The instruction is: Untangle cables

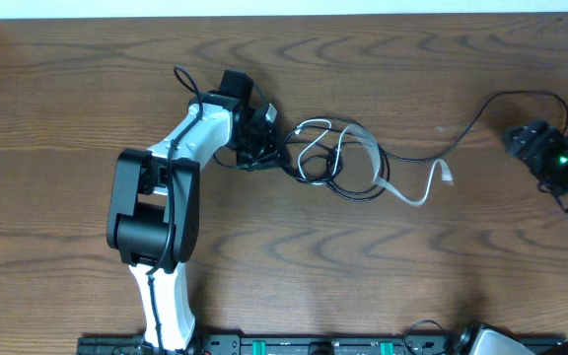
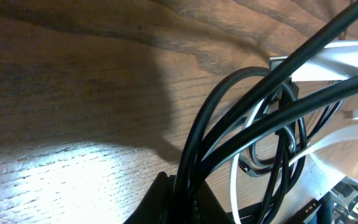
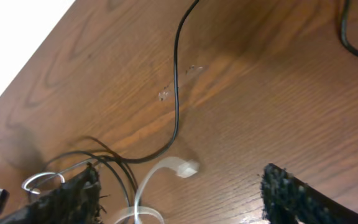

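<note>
Left arm [image 1: 152, 212] is sitting closest to the lens, with the left gripper [image 1: 264, 150] squeezing shut on the black cords [image 2: 229, 143] at the left edge of the tangle [image 1: 338, 163]. The white cord [image 1: 402, 192] is looping through it, and its plug end [image 1: 446, 176] is poking out to the right. One long black cord [image 1: 476, 118] is trailing toward the right gripper [image 1: 521, 143]. Its fingers [image 3: 73, 193] are standing apart, gripping nothing. My read: left should be anchoring while right is drawing the white end out slowly, to avoid tightening the loops.

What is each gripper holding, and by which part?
The left gripper is shut on the black cords, at the left end of the tangle. The right gripper is open and holds nothing.
</note>
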You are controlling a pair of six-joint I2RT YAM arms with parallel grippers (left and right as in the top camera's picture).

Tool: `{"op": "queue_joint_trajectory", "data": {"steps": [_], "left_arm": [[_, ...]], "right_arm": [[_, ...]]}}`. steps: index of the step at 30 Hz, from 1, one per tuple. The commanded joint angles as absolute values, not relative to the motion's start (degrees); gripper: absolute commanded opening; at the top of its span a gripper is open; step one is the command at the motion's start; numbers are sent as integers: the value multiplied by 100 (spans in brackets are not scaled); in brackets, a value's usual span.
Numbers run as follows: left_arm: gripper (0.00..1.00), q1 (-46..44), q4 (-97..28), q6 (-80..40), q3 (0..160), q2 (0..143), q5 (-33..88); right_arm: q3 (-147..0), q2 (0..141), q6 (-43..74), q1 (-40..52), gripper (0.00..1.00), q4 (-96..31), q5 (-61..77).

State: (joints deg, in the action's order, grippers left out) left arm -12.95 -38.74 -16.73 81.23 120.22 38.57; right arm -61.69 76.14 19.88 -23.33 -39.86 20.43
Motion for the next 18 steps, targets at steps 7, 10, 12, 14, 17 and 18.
{"op": "queue_joint_trajectory", "data": {"steps": [7,10,12,14,17,18], "left_arm": [[8,-1267,-3898,-1686,8121,12097,3820],[8,-1264,-3896,-1800,8121,12097,3852],[8,-1264,-3896,-1839,8123,12097,3861],[8,-1264,-3892,-1839,8123,12097,4027],[8,-1225,-3870,-1999,8123,12097,4576],[8,-1188,-3830,-2311,8123,12097,4827]], "right_arm": [[-6211,7728,784,-969,79,-3841,1754],[-6211,7835,760,-493,78,-3745,1988],[-6211,7937,757,-213,78,-3691,2283],[-6211,8055,760,47,78,-3680,2497],[-6211,8267,764,410,77,-3697,2635],[-6211,8405,836,591,77,-3693,2746]]}}
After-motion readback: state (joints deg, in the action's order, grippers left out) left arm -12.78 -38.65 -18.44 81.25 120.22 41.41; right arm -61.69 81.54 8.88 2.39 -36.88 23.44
